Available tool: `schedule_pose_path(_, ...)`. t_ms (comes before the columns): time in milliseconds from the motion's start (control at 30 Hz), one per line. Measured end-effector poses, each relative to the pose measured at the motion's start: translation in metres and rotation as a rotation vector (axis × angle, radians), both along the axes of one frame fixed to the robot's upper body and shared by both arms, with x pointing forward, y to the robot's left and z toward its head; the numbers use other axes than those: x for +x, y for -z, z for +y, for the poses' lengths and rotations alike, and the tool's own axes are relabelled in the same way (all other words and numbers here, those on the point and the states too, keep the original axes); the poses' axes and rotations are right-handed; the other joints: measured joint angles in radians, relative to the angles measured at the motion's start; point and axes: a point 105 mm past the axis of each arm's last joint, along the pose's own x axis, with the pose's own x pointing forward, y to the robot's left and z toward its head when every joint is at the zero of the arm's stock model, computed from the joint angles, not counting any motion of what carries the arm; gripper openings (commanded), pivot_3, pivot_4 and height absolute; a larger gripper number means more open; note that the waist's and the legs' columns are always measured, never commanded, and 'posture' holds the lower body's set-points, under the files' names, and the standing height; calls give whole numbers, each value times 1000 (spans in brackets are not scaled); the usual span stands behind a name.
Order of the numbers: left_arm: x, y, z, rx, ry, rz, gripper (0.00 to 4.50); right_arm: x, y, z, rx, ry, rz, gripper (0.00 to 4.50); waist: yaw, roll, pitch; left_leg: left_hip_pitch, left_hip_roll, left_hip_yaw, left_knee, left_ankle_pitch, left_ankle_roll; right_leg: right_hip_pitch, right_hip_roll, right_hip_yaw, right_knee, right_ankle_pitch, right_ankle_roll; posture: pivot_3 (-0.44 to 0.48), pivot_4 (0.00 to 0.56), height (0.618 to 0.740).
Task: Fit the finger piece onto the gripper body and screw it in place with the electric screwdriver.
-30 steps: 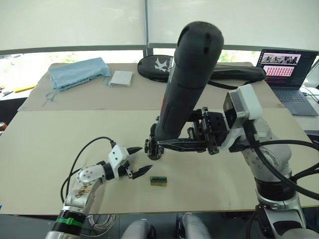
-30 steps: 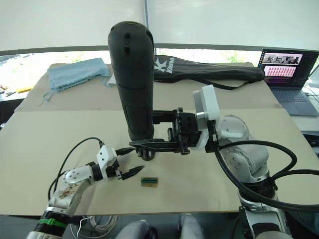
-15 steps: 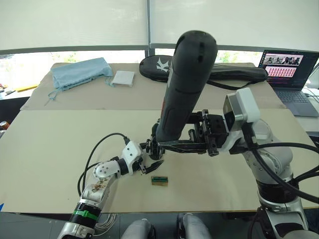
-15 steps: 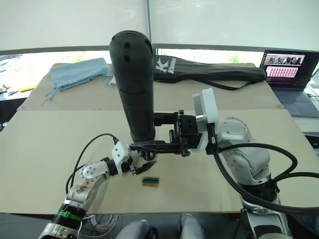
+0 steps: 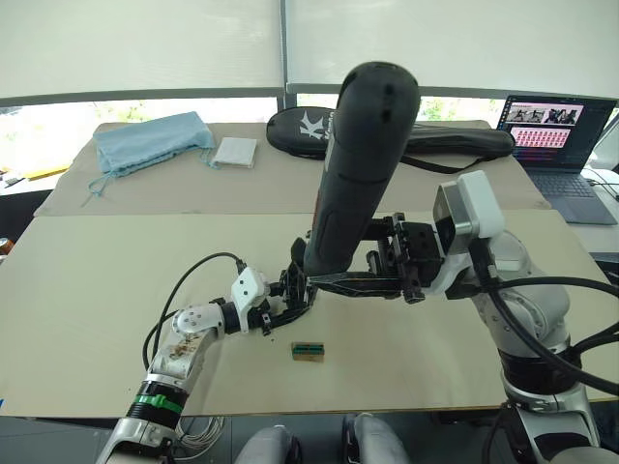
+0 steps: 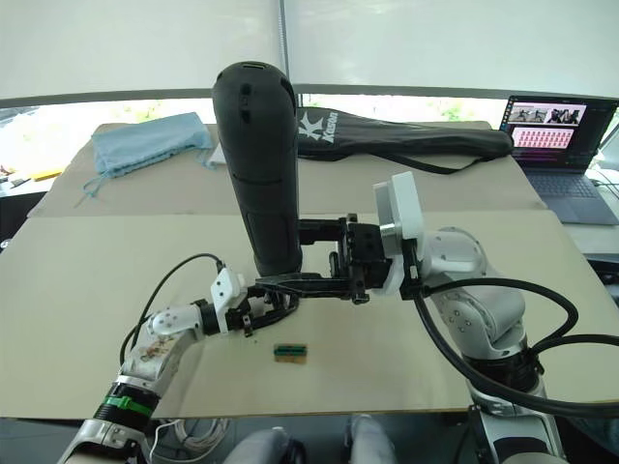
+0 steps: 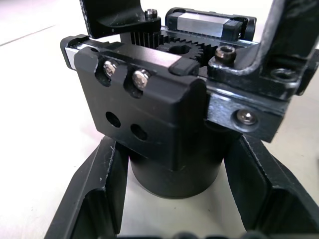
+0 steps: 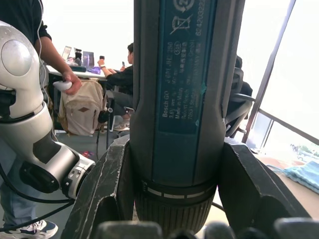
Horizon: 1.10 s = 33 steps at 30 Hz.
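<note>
Right gripper (image 6: 290,281) clenched on the screwdriver (image 6: 259,164), upright, bit down over the work | left gripper (image 7: 169,199) — fingers closed round the body's (image 7: 149,119) base on the table, gripping it — likely to steady it | finger piece: can't tell

Beige surface (image 5: 87,290) spanning most of the frame, seamed across the middle. Along the top, wide windows (image 5: 135,43) behind pale drawn blinds, bright daylight in a strip beneath. Upper left: crumpled light-blue cloth bag (image 5: 150,140) beside a small white folded cloth (image 5: 236,152). Top centre: long black racket bag (image 5: 464,142). Upper right: open laptop (image 5: 561,145), screen lit.
</note>
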Motion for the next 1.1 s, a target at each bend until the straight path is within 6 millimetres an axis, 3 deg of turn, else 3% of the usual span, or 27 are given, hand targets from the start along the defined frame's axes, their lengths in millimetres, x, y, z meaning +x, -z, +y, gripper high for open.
schedule_pose_path(567, 10, 5, 3, 39, 152, -49, 2282, -3, 4, -1, -25, -5, 23, 1928, 0, 0, -1, 0, 0, 0, 0, 0, 0, 1, -1, 0, 1, 0, 0, 0, 150, 740)
schedule_pose_path(633, 11, 5, 4, 31, 144, -46, 3393, -3, 4, -1, -25, -6, 24, 1928, 0, 0, -1, 0, 0, 0, 0, 0, 0, 1, -1, 0, 1, 0, 0, 0, 150, 740)
schedule_pose_path(700, 11, 5, 5, 24, 129, -52, 4224, -3, 4, -1, -23, -10, 25, 1928, 0, 0, -1, 0, 0, 0, 1, 0, 0, 1, -1, 1, 1, 0, 0, 0, 150, 740)
schedule_pose_path(733, 11, 5, 5, 22, 121, -54, 4418, -4, 3, -1, -22, -11, 26, 1928, 0, 0, -1, 0, 0, 0, 0, 0, 0, 1, -1, 1, 1, 0, 0, 0, 150, 740)
schedule_pose_path(1100, 0, 4, 17, -10, 14, -79, 4418, -4, 4, -2, -29, -19, 25, 1928, -12, 0, -1, 0, 1, 0, -1, 0, 0, 0, 0, 2, 1, 0, 0, 0, 150, 740)
